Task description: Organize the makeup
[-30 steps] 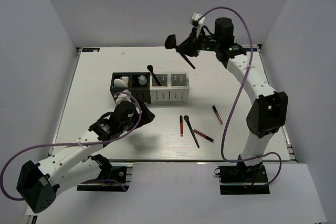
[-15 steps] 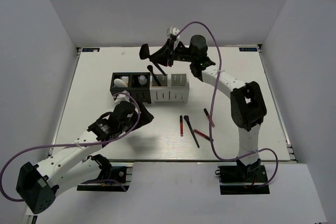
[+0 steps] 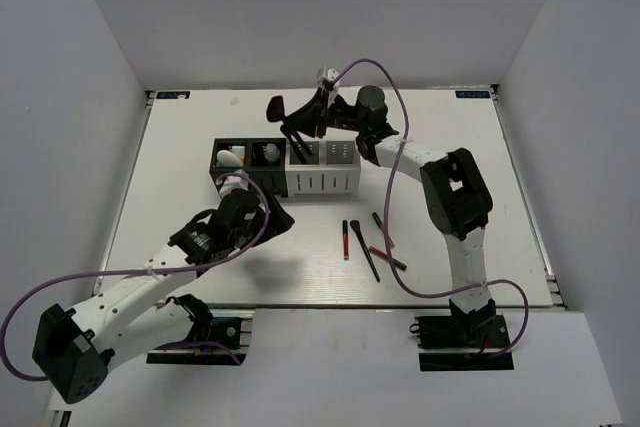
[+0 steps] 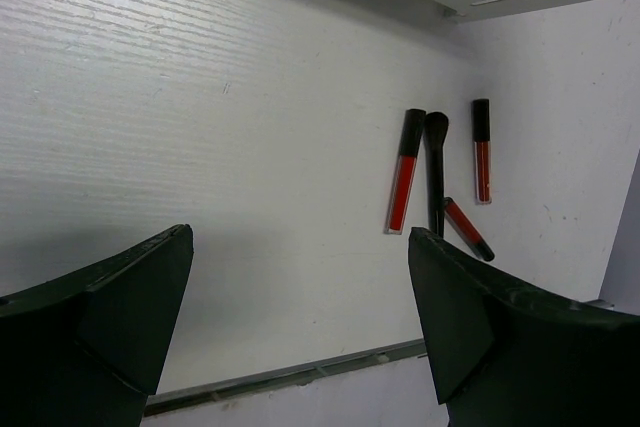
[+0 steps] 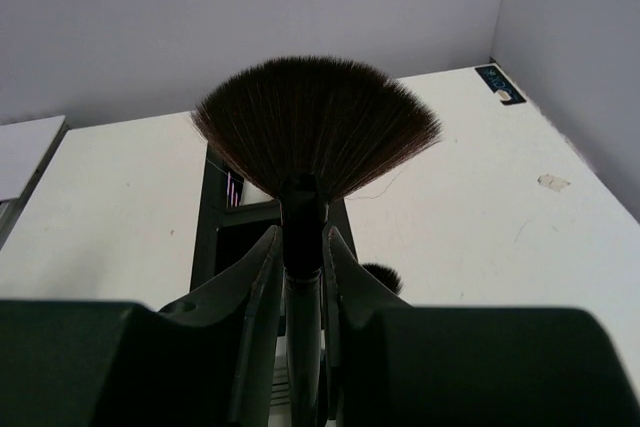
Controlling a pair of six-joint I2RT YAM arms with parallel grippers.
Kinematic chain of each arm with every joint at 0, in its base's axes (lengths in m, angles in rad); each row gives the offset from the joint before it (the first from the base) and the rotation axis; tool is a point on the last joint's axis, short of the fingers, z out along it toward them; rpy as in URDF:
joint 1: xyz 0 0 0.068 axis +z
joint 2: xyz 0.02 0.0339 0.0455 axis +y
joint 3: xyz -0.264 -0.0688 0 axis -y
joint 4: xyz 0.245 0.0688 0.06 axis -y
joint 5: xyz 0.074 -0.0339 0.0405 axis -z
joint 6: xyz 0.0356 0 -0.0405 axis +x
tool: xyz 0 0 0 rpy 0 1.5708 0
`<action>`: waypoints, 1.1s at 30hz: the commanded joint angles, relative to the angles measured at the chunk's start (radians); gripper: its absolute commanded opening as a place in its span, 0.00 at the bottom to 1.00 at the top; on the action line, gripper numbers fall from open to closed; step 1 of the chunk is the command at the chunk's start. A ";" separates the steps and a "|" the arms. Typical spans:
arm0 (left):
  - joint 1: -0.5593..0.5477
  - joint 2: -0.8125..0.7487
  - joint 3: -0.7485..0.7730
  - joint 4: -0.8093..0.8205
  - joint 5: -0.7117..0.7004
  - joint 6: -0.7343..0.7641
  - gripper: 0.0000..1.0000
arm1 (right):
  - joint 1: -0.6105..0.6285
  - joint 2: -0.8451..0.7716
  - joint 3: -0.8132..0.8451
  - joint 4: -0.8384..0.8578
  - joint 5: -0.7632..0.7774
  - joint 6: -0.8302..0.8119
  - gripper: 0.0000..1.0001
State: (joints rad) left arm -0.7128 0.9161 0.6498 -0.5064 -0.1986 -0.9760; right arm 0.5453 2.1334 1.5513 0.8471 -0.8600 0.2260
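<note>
The right gripper [image 3: 306, 121], jaws narrow on the handle of the fan brush [image 5: 315, 137], holds it above the white box [image 3: 322, 185] at upper centre; next it must go down handle-first into a slot, while the left gripper [image 4: 300, 239], jaws wide and empty, hovers left of the red sticks [image 4: 403, 185]

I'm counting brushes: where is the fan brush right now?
In the top view, the fan brush is off the table, clamped in the right gripper, over the far side of the white slotted box, left of centre.
</note>
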 commanded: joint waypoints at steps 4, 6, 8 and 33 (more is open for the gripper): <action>-0.013 0.029 0.050 0.000 0.001 0.000 0.98 | 0.002 -0.013 -0.078 0.113 0.001 -0.011 0.13; -0.013 0.036 0.053 0.003 0.002 0.003 0.98 | 0.002 -0.032 -0.106 0.122 -0.001 -0.016 0.21; -0.013 0.050 0.056 0.014 0.005 0.003 0.98 | 0.002 -0.052 -0.144 0.129 -0.007 -0.027 0.35; -0.083 0.490 0.371 0.169 0.159 0.123 0.48 | -0.149 -0.510 -0.215 -0.834 0.204 -0.404 0.00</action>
State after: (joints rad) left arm -0.7647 1.3479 0.9424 -0.3580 -0.0898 -0.8749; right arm 0.4450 1.6508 1.3132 0.3691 -0.7071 -0.0727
